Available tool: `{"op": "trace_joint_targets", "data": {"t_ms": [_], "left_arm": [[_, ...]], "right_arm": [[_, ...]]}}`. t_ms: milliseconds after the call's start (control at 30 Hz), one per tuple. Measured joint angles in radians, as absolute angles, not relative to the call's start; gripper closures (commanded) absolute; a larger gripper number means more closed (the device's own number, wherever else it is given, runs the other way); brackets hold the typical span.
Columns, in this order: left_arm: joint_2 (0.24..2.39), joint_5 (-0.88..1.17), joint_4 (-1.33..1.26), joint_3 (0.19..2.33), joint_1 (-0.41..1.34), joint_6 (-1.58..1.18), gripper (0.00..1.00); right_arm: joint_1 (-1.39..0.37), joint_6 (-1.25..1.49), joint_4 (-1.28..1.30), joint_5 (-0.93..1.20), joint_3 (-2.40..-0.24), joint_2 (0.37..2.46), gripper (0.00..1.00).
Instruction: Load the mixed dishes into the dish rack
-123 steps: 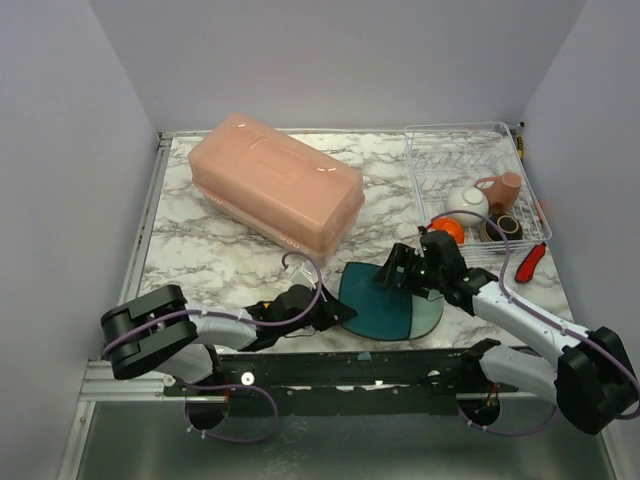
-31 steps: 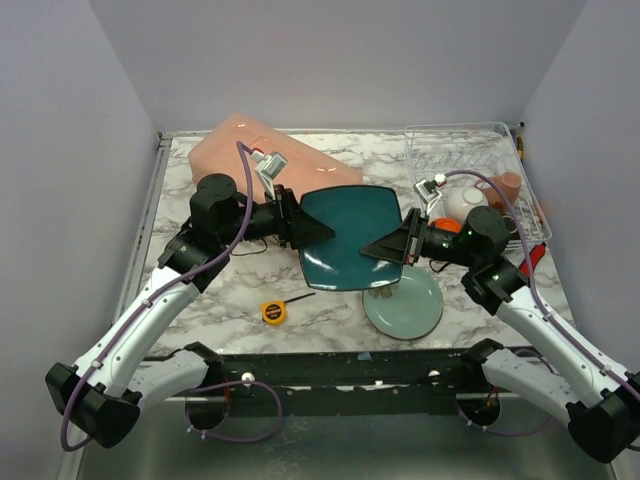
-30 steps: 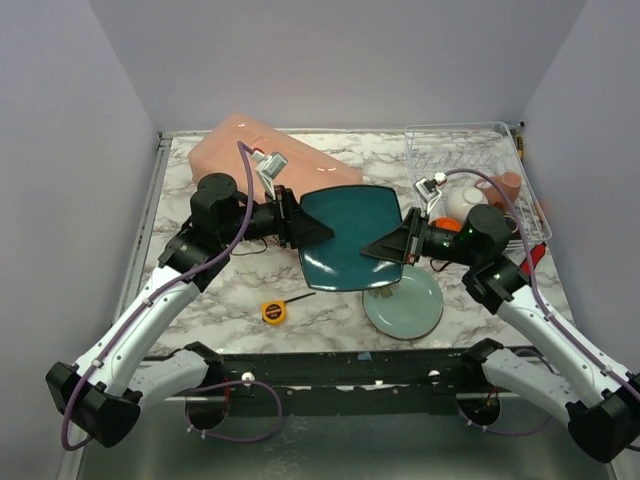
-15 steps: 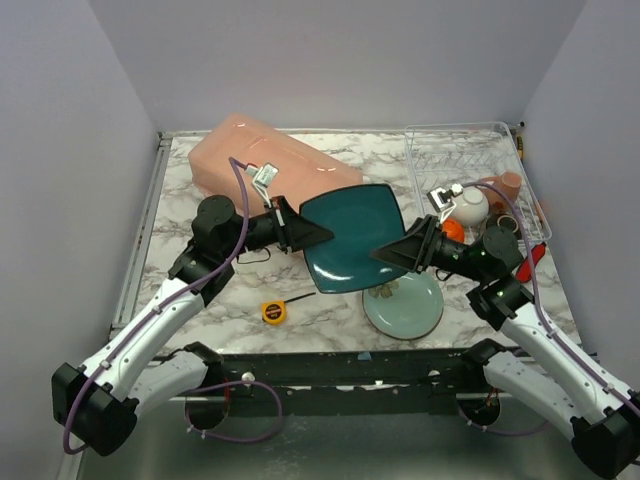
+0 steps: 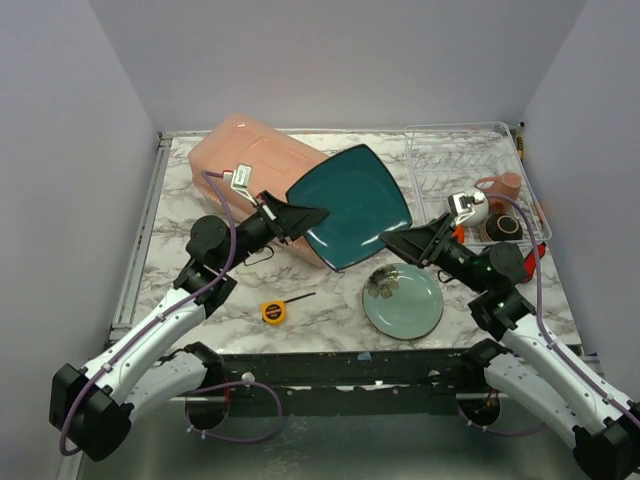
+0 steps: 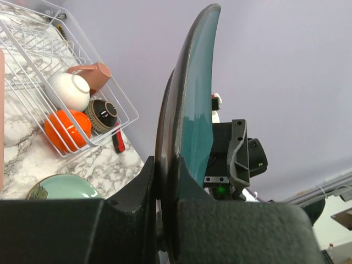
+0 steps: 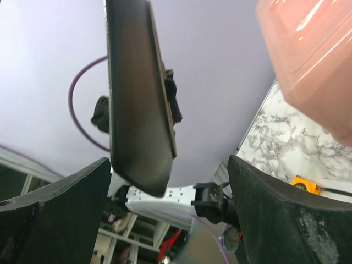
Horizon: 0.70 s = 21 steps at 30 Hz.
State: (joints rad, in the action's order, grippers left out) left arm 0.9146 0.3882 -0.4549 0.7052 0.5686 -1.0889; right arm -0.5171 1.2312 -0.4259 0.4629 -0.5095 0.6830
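Left arm is extended, raised; left gripper [image 5: 288,218] is clamped tight on the teal square plate [image 5: 352,203], held tilted in the air left of the dish rack [image 5: 455,128]. Right gripper [image 5: 395,240] is spread wide, empty, just beside the plate.

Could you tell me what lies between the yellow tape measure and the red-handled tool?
The round pale-green plate, flat on the marble table, as the top view shows.

Teal square plate [image 5: 355,205] aloft, tilted; bowls [image 6: 69,130], mug [image 6: 93,75] inside wire rack [image 5: 455,127]
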Motion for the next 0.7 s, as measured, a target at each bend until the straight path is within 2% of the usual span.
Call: {"op": "trace_joint_targets", "data": {"t_ms": [100, 233, 400, 500, 633, 667, 700], "left_arm": [[0.913, 0.332, -0.466, 0.691, 0.598, -1.087, 1.00], [0.916, 0.286, -0.472, 0.687, 0.627, -1.081, 1.00], [0.949, 0.250, -0.499, 0.692, 0.669, -1.071, 1.00], [0.977, 0.227, -0.512, 0.693, 0.690, -1.069, 1.00], [1.006, 0.194, -0.506, 0.702, 0.696, -1.074, 1.00], [1.010, 0.191, -0.504, 0.702, 0.695, -1.076, 0.97], [1.011, 0.190, -0.500, 0.702, 0.695, -1.081, 0.87]], "right_arm": [[-0.517, 1.234, -0.418, 0.416, -0.521, 0.713, 0.18], [-0.521, 1.232, -0.414, 0.382, -0.561, 0.779, 0.33], [-0.531, 1.215, -0.406, 0.360, -0.622, 0.837, 0.63], [-0.531, 1.194, -0.404, 0.345, -0.633, 0.842, 0.98], [-0.528, 1.093, -0.369, 0.318, -0.635, 0.857, 1.00], [-0.528, 1.093, -0.361, 0.312, -0.635, 0.857, 1.00], [-0.528, 1.104, -0.358, 0.304, -0.635, 0.855, 1.00]]}}
